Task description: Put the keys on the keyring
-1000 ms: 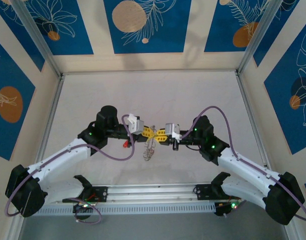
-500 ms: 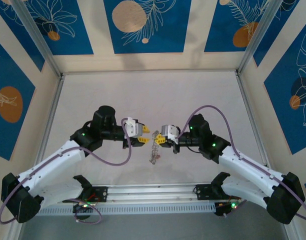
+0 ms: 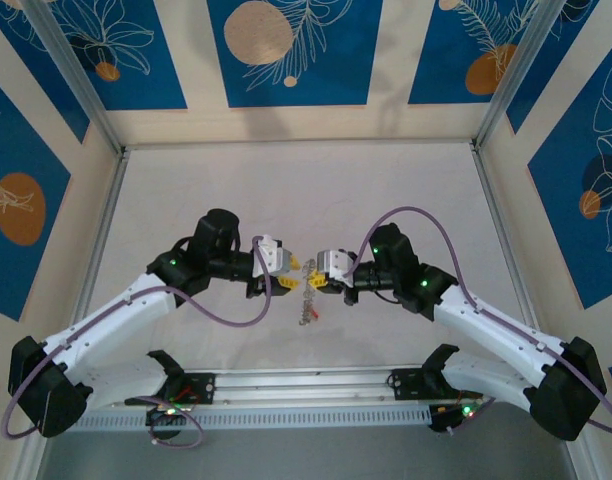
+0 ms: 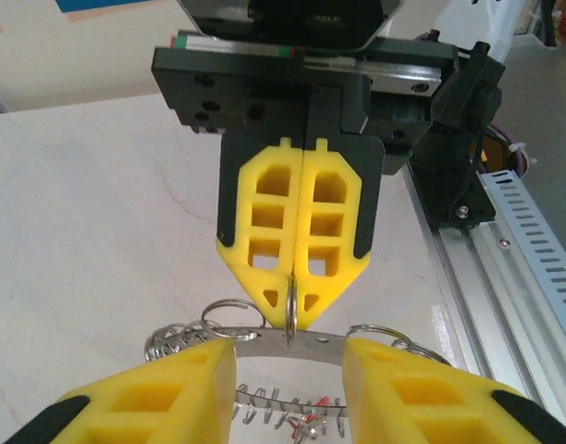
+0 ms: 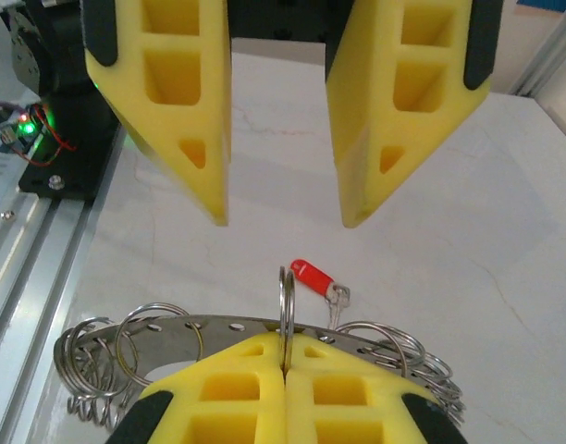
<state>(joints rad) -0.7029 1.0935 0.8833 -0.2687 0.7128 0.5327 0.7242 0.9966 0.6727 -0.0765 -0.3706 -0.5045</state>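
Clamping an upright loop of the keyring in my fully closed right end effector steadies it for my partly spread, empty left end effector.

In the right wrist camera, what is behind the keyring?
A red-headed key hangs behind the keyring, which the right gripper pinches. The lower end of the key's silvery shaft is covered by the keyring's band.
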